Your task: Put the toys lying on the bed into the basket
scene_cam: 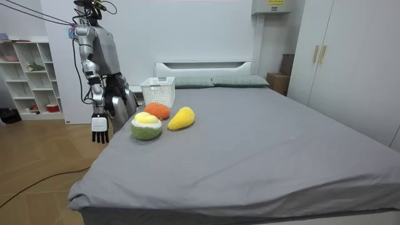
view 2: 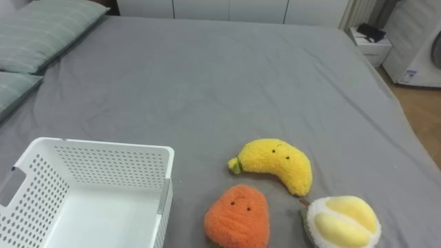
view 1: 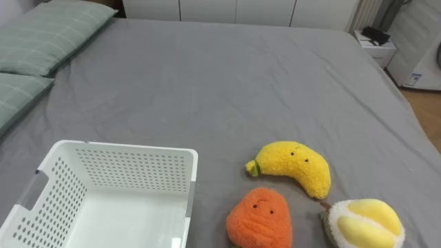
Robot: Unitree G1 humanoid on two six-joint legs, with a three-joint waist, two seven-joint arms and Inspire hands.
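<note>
Left eye view: a grey bed seen from one long side. A white basket with holed walls sits at the near edge, toward the head end, where two green pillows lie. Three plush toys lie on the sheet just right of the basket, near the same edge. These are a yellow banana, an orange toy just in front of it, and a yellow, white and green durian toy just beside the banana's lower end.

Right eye view: the same layout. All three toys lie outside the basket, close together.

Room view: the robot stands upright at the bed's long side, at the room view's left, next to the basket. Its right hand hangs low beside the bed's edge, fingers straight and loose, holding nothing. The toys lie between the basket and the foot end, along the robot's edge. A white shelf stands behind the robot.
</note>
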